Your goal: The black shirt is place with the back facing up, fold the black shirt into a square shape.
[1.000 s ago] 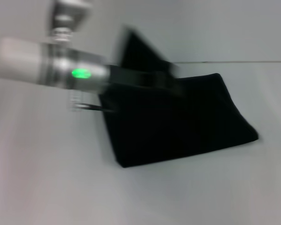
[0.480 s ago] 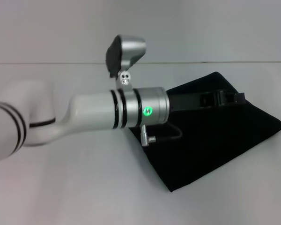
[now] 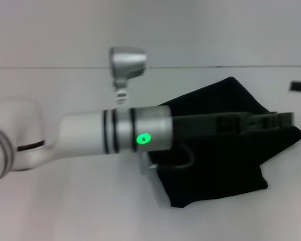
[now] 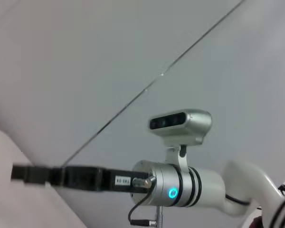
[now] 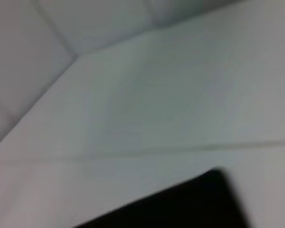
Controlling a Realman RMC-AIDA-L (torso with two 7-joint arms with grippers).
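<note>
The black shirt [image 3: 226, 150] lies on the white table as a folded, roughly diamond-shaped piece, right of centre in the head view. My left arm reaches across it from the left, and my left gripper [image 3: 285, 119] is over the shirt's right corner. Whether it touches the fabric cannot be told. Only the tip of my right gripper [image 3: 300, 86] shows in the head view, at the right edge, away from the shirt. The left wrist view shows my right gripper [image 4: 23, 173] with its arm behind it. A corner of the black shirt [image 5: 180, 209] shows in the right wrist view.
The white table [image 3: 65, 201] has a seam across it [image 3: 241, 66], with more white table behind. The left wrist's silver camera [image 3: 127, 63] sticks up above the arm.
My left gripper has moved further right, out to the shirt's right corner. A flap has come out past the shirt's lower right edge, which now shows a notch. The right gripper's tip has appeared at the right edge.
</note>
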